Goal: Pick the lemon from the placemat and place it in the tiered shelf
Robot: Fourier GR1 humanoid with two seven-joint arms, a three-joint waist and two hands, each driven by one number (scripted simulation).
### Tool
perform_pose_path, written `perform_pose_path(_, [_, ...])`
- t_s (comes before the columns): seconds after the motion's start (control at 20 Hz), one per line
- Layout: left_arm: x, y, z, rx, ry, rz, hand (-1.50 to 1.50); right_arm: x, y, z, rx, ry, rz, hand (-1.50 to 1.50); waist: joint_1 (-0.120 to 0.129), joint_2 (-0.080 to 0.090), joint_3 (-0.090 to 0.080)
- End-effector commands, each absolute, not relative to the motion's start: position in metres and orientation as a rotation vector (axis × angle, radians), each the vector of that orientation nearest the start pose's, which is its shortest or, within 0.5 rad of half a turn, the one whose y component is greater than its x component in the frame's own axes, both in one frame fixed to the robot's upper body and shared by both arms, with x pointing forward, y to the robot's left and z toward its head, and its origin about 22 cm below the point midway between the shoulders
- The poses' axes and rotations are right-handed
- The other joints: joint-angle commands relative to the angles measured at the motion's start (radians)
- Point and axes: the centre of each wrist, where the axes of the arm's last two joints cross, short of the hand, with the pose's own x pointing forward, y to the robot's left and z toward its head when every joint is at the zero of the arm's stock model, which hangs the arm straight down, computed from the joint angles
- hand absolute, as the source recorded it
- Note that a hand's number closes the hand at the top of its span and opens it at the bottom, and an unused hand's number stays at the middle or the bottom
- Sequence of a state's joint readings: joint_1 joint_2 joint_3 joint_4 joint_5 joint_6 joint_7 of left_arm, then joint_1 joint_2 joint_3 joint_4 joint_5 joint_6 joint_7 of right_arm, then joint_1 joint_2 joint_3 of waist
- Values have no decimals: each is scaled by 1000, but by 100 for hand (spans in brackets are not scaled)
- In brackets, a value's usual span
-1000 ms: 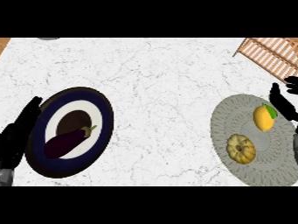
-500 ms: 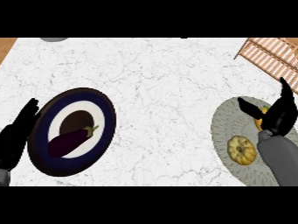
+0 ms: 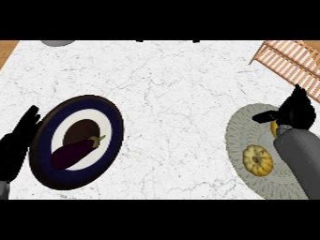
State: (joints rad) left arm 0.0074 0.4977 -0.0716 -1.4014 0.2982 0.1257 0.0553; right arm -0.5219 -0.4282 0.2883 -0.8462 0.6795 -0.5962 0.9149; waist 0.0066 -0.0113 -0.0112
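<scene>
The lemon lies on the round grey-green placemat at the right; only a yellow sliver of it shows under my right hand. That hand sits directly over the lemon, with its fingers pointing up toward the shelf and its thumb stretched out to the left, so it looks open. The wooden slatted tiered shelf stands at the far right corner, just beyond the hand. My left hand rests open at the left edge, fingers up.
A round yellow ribbed fruit lies on the placemat beside my right forearm. A dark blue plate holding an eggplant sits at the left, next to my left hand. A grey round object peeks in at the top left.
My right hand has come down from beside the lemon to right over it, hiding most of it. The left hand has barely moved.
</scene>
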Motion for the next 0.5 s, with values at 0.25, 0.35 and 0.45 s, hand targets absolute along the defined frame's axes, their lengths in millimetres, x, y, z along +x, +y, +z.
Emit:
perform_pose_path(0.25, [228,358,7,261,-1323,-62,0,383,-247,55,-1274,-329,511,-150,-15,-5,7])
perform_pose_path(0.35, [232,348,-7,271,-1318,-34,0,380,-239,53,-1285,-294,543,-150,-23,3,8])
perform_pose_path(0.45, [225,365,-5,267,-1319,-22,0,375,-249,60,-1265,-275,537,-150,-23,3,9])
